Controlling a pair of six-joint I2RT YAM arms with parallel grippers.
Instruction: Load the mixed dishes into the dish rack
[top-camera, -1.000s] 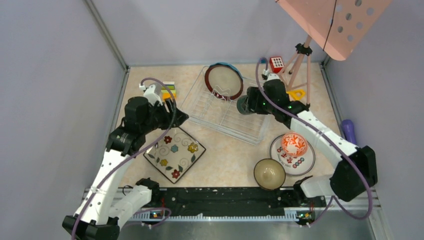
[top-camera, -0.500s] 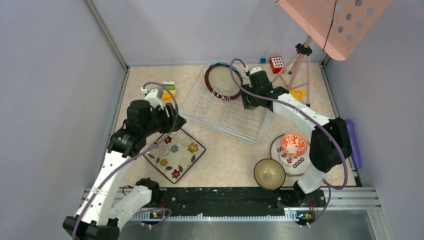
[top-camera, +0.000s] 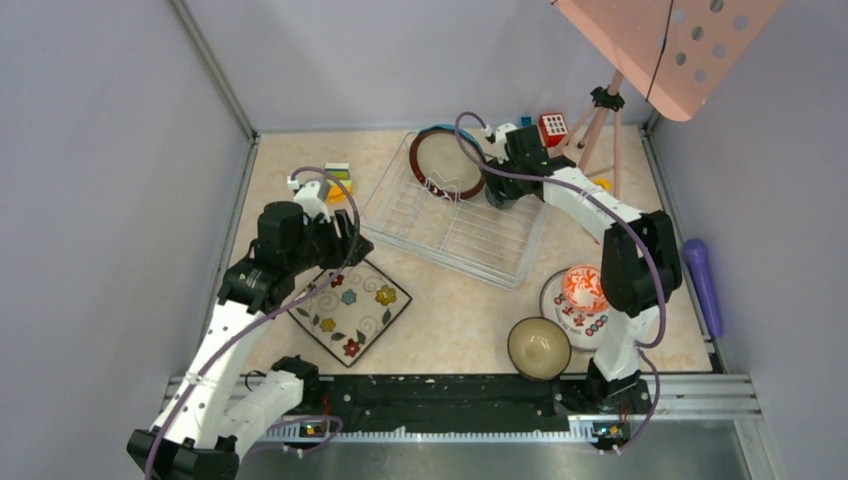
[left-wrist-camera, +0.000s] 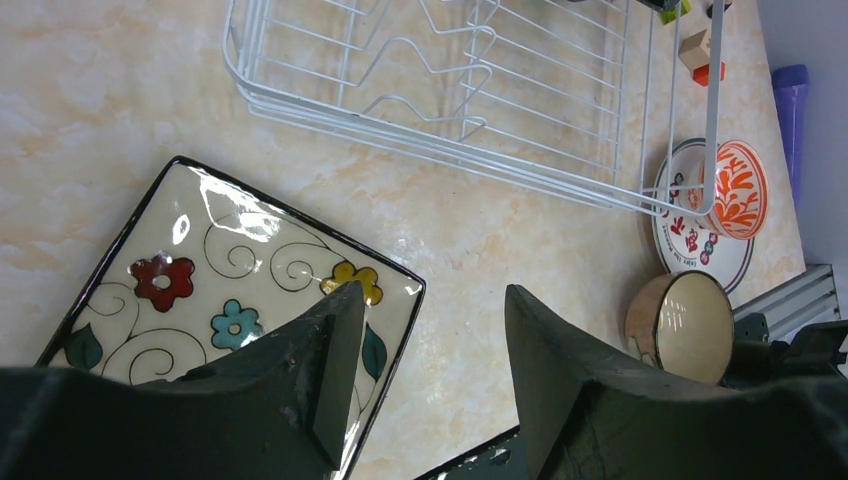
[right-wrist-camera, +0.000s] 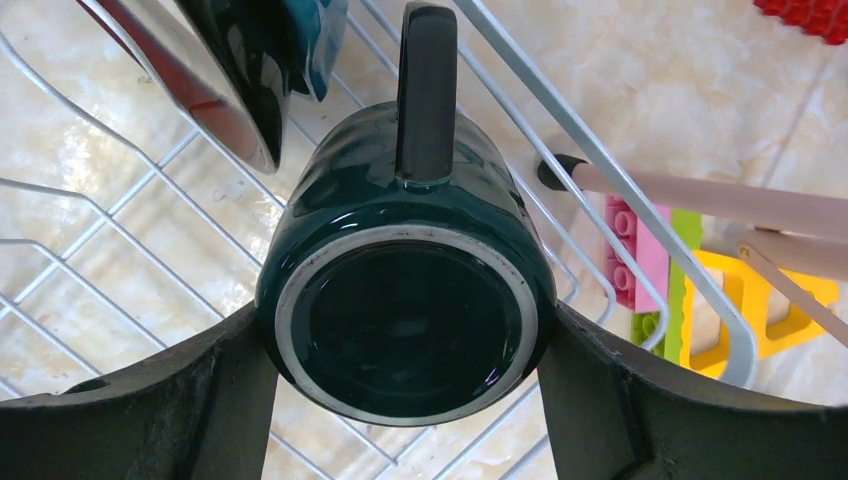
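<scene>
Teal mug (right-wrist-camera: 405, 270) clamped in right gripper (right-wrist-camera: 403, 335) | over dish rack's (top-camera: 440, 230) far corner

The tool (right-wrist-camera: 405, 330) clamps the teal mug (right-wrist-camera: 405, 215) by its sides, base toward the camera, handle beyond the fingertips. The mug sits within the dish rack (right-wrist-camera: 620, 195), just right of the brown-rimmed plate (right-wrist-camera: 215, 100) and blue plate (right-wrist-camera: 305, 40), both on edge. Right of the rim, toy blocks (right-wrist-camera: 630, 250) and a pink tripod leg (right-wrist-camera: 700, 195) rest on the bench (right-wrist-camera: 650, 80).
</scene>
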